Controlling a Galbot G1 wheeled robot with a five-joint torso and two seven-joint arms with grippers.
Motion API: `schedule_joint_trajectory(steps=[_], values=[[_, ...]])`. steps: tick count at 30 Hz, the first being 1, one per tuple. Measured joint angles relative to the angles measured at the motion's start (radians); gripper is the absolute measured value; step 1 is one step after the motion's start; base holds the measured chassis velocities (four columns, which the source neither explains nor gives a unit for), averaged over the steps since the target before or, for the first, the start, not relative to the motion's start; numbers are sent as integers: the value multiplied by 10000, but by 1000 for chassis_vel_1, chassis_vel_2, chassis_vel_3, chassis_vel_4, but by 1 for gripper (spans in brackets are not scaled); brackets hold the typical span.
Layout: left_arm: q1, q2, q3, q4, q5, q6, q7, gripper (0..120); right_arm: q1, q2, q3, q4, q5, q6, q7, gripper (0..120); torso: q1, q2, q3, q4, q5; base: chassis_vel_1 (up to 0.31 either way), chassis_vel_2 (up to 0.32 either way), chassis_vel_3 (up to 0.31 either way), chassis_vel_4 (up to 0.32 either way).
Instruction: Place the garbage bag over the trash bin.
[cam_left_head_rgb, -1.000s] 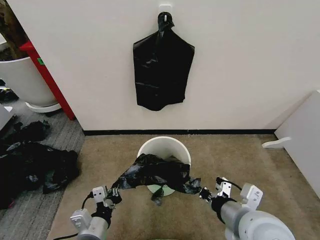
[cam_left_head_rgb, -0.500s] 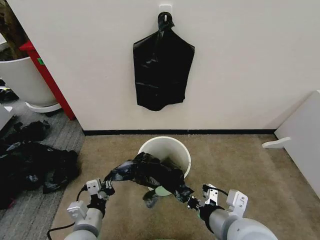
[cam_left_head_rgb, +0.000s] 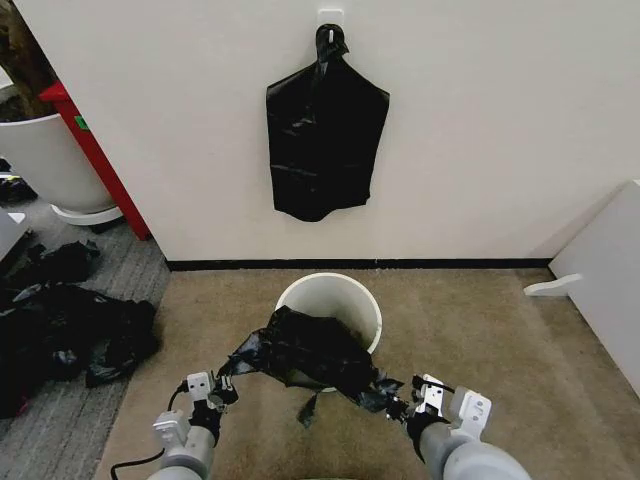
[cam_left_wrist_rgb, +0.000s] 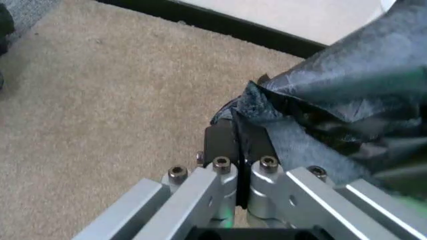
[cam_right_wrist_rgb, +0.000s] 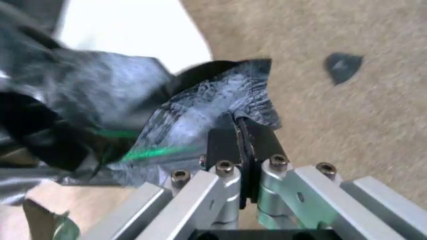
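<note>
Both grippers, left (cam_left_head_rgb: 218, 392) and right (cam_left_head_rgb: 405, 398), pinch the glossy black plastic garbage bag (cam_left_head_rgb: 305, 350) stretched across the round cream-white plastic trash bin's (cam_left_head_rgb: 340, 292) near rim; spreading its mouth seems next.

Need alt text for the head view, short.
Left tool and right tool, both shut, stretch a wrinkly glossy black plastic bag over the near rim of a small round cream-white bucket on tan carpet.

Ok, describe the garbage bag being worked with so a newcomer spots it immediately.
Below the cream wall, on the tan carpet, stands the trash bin. The garbage bag is stretched over its near rim between the left gripper and right gripper; unlike the flat bag bunch hanging on the wall, it is crumpled.
</note>
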Motion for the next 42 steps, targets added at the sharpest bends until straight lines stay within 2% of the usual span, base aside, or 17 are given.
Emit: schedule_joint_trajectory(steps=[10,12,23,36,40,42], values=[[-278,-113,106,354,111,-44,105,0,447,23,72,-1212,-1345,833,-838,0,0,0,0,0,0,0,0,0,0],[-484,-220,140,449,176,-145,139,0,1008,35,108,-1703,-1650,1287,-1163,0,0,0,0,1,0,0,0,0,0],[-1031,-257,187,657,156,-105,76,0,1767,-1,108,-2597,-2122,1539,-2231,0,0,0,1,0,0,0,0,0,0],[-884,-366,197,703,297,17,61,0,1568,-45,158,-2661,-2323,1417,-2211,0,0,0,0,1,0,0,0,0,0],[-740,-327,121,491,493,15,50,0,1370,-108,145,-2319,-2444,1303,-2091,10,0,0,0,-1,0,0,0,0,0],[-445,-313,63,241,762,-28,45,4,1159,-159,112,-1997,-2571,1251,-1987,18,0,0,0,0,1,0,0,0,0]])
